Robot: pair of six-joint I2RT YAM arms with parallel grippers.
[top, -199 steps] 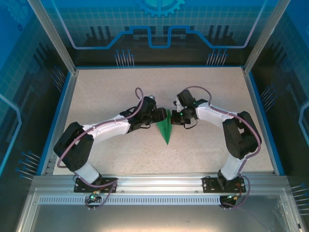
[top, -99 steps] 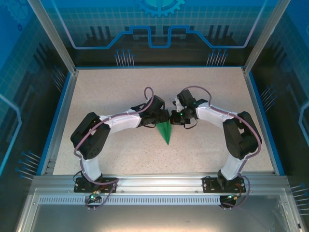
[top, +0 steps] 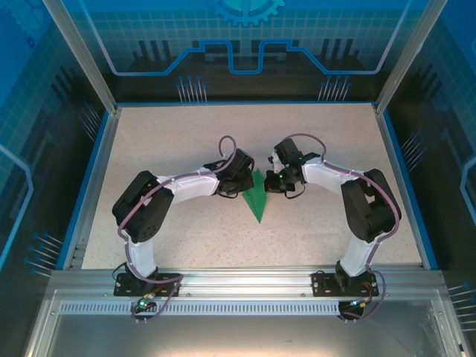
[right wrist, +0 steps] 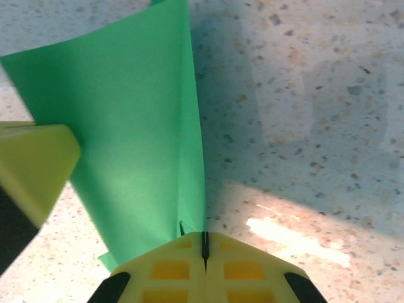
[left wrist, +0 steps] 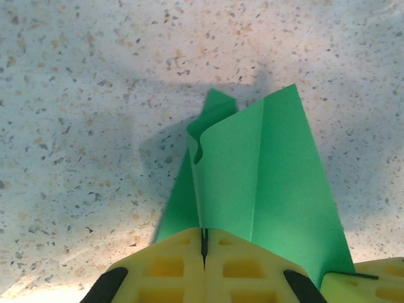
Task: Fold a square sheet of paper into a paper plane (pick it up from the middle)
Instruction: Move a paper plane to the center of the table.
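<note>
The paper plane (top: 257,196) is a green pointed dart in the middle of the table, its tip toward the near edge. My left gripper (top: 248,182) meets its wide far end from the left, and my right gripper (top: 271,181) meets it from the right. In the left wrist view my left gripper (left wrist: 204,232) is shut, with an upright layer of the paper plane (left wrist: 265,177) running into the seam between its yellow fingers. The right wrist view shows my right gripper (right wrist: 204,235) shut on the edge of the paper plane (right wrist: 132,126). The plane's wings spread between the two grippers.
The speckled table (top: 186,134) has a blue raised border (top: 94,178) at left, right and back. Metal frame posts (top: 78,52) stand at the far corners. Both arms arc inward from their bases at the near edge.
My left arm has come down toward the plane and its gripper has gone from open to shut on the wide end. The right gripper has stayed shut in place.
</note>
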